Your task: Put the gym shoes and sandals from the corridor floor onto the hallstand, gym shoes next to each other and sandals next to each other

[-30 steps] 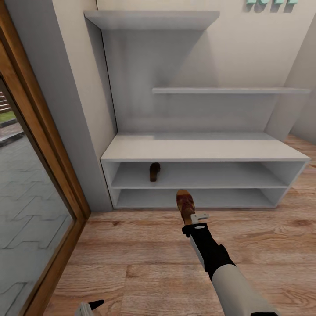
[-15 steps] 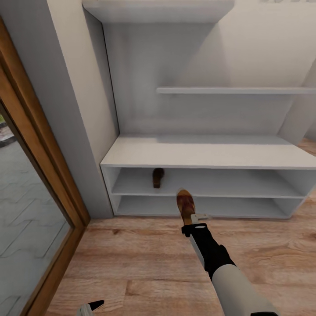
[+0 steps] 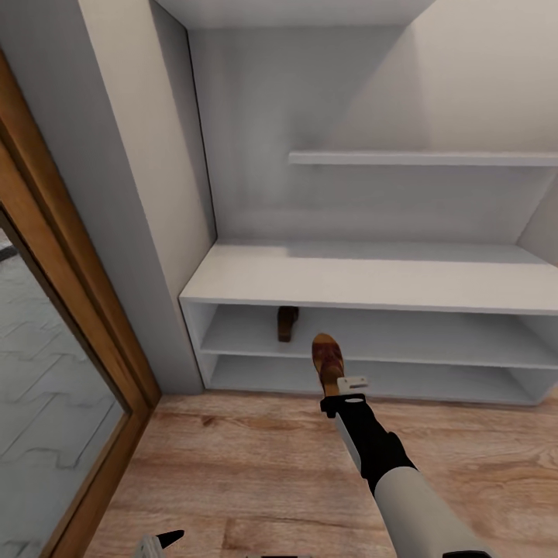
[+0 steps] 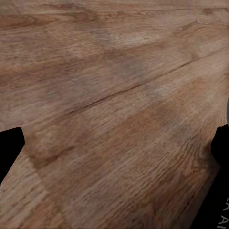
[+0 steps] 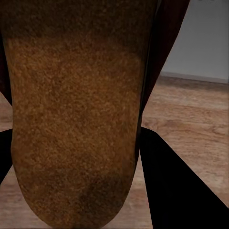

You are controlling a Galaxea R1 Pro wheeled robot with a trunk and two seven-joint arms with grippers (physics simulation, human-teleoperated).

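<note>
**Second sandal held out toward the rack**

Here the carried sandal [image 3: 328, 363] sits in the right gripper [image 3: 342, 385], which is clamped on its heel end; the toe points away from the arm, straight at the hallstand [image 3: 372, 280]. In the right wrist view the tan footbed [image 5: 76, 119] lies between the two dark fingers [image 5: 176, 181], so the grasp looks firm. The sandal hangs above the corridor floor [image 3: 256, 465], just in front of the rack's two open shelves and not yet inside either.

Its mate, the other sandal [image 3: 287, 323], already rests on the upper of the two low shelves, toward the rack's left end, its long axis running front to back. That is the relation the coming move turns on: the shelved sandal lies ahead of the held one and a little to the robot's left, and both long axes run roughly parallel — so my judgement is that a forward reach with a slight leftward shift would set the pair side by side.

The left gripper [image 3: 164, 540] hangs low near the floor, well apart from the rack; its wrist view shows wood planks [image 4: 114, 114] between dark fingertips [image 4: 8, 148] spread wide with nothing held. The right arm is plainly the nearer one.
</note>
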